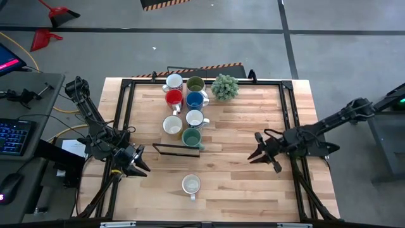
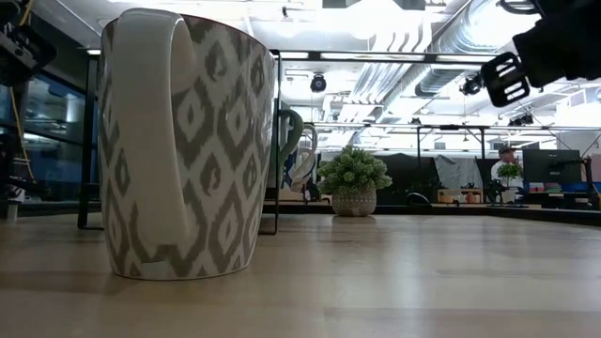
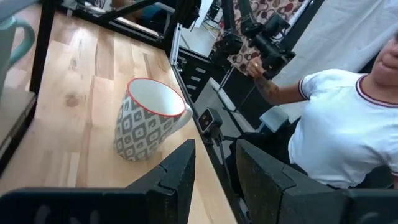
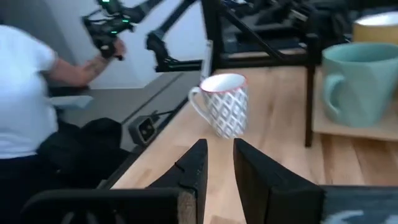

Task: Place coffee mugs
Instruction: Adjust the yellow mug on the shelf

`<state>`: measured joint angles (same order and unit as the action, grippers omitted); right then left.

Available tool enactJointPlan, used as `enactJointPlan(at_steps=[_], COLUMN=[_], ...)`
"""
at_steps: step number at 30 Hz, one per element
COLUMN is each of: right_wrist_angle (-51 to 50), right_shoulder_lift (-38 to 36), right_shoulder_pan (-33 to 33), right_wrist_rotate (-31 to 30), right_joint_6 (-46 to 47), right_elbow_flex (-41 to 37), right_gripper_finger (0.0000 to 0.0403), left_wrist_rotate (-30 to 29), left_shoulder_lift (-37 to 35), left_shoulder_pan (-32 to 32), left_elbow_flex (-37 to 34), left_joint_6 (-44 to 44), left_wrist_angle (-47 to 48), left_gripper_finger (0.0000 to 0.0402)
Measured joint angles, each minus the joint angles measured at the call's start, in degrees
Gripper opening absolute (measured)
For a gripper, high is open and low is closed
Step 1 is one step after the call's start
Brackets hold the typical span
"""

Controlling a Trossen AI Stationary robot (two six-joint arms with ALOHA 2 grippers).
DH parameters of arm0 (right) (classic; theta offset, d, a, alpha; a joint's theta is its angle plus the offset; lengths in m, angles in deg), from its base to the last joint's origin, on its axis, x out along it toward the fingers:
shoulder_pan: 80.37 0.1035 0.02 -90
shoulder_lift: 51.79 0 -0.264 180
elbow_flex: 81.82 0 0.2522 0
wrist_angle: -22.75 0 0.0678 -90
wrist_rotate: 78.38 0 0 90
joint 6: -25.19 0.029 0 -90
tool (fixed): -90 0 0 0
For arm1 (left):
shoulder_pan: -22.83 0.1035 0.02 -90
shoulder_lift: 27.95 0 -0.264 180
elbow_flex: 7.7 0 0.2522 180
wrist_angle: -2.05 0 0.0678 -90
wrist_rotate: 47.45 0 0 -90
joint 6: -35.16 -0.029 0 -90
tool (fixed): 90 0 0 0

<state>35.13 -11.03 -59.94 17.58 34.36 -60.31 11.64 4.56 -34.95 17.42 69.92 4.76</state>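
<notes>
**Patterned mug stands alone at the worktop's front edge**

Closest to the low camera, a white ceramic mug with a grey diamond pattern and a red rim stands upright on the pale wooden worktop, by itself near the front edge, well apart from the others. Seven more mugs sit in a double column toward the back: a white one beside an olive green one, a red one beside a blue one, then a cream one beside a white one, and a teal one at the near end, resting on a low wooden board inside a thin black frame. A small green potted plant stands just beside the olive mug.

Left hand hovers over the worktop's left side, its fingers a narrow gap apart, holding nothing. Right hand hangs above the right side, fingers likewise slightly parted and empty. A person in a white shirt sits beyond the worktop's front edge.
</notes>
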Motion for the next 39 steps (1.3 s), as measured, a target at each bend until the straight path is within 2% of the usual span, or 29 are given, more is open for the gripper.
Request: enactJointPlan(at_steps=[7, 11, 16, 21, 27, 31, 34, 39], right_wrist_angle=[6.40, 9.16, 15.51, 19.46, 19.29, 19.17, 19.10, 18.80], right_shoulder_lift=[4.88, 8.69, 12.95, 14.41, 14.41, 14.41, 14.41, 14.41], right_shoulder_pan=[-5.49, -7.03, -8.33, -10.28, -10.82, -10.82, -10.82, -10.82], right_wrist_rotate=[13.67, 17.64, 17.53, 17.07, 10.15, 6.90, 6.42, 6.42], right_joint_6=[-6.52, -9.79, -13.64, -11.41, -9.56, -9.59, -9.07, -7.58], right_elbow_flex=[-0.09, -0.09, -0.12, -0.12, -0.12, -0.12, -0.12, -0.12], right_gripper_finger=[0.0058, 0.0058, 0.0058, 0.0058, 0.0058, 0.0058, 0.0058, 0.0058], left_wrist_rotate=[-1.04, -2.84, -6.13, -7.30, -10.60, -9.45, -5.89, 0.53], left_shoulder_lift=[0.00, 0.00, 0.00, 0.00, 0.33, 0.98, 1.67, 4.10], left_shoulder_pan=[0.00, 0.00, 0.00, 0.04, 1.96, 6.12, 9.28, 13.55], left_elbow_flex=[0.00, 0.00, -0.02, -0.07, -0.04, 0.78, 3.93, 11.29], left_joint_6=[-4.60, -8.39, -12.09, -15.02, -20.59, -28.07, -32.23, -28.60], left_wrist_angle=[0.02, 0.02, -0.02, -1.90, -9.78, -8.71, -4.23, 7.33], left_gripper_finger=[0.0106, 0.0106, 0.0106, 0.0106, 0.0106, 0.0106, 0.0108, 0.0129])
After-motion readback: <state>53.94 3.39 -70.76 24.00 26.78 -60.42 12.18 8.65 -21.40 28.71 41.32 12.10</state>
